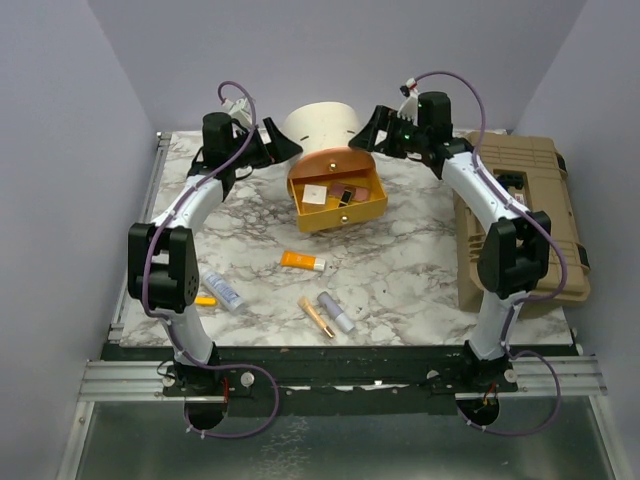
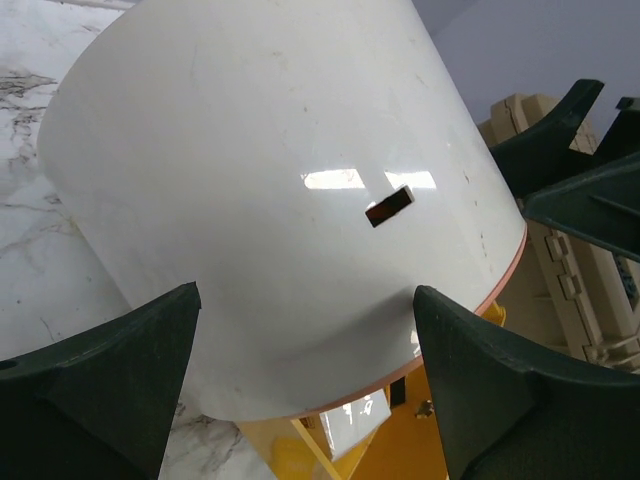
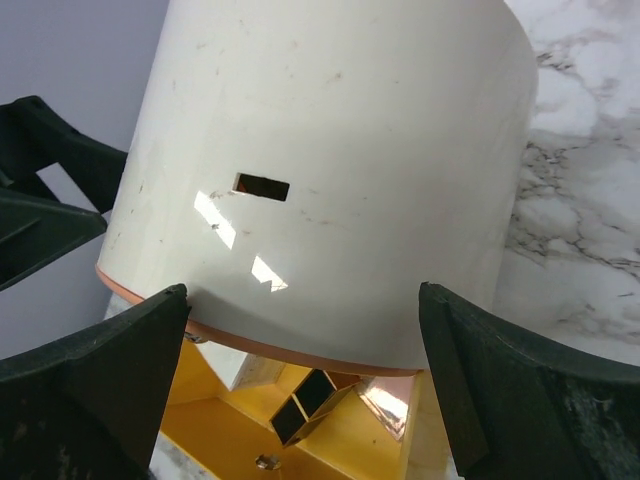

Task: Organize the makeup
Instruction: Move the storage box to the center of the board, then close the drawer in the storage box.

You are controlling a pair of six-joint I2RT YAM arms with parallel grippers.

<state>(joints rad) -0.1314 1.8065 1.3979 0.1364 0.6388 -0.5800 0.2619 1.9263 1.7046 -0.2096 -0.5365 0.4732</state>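
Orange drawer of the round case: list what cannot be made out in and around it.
- Contents of the drawer, top view: too small to name, apart from a white cube.
- The drawer, both wrist views: mostly hidden behind the white case.
- The yellow pen, top view: partly hidden by the left arm.

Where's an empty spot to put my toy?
Bare marble: between the orange tube and the toolbox; also between the left arm and the case. Crowded: the front tubes, and the back, where the left end effector and right end effector flank the case.
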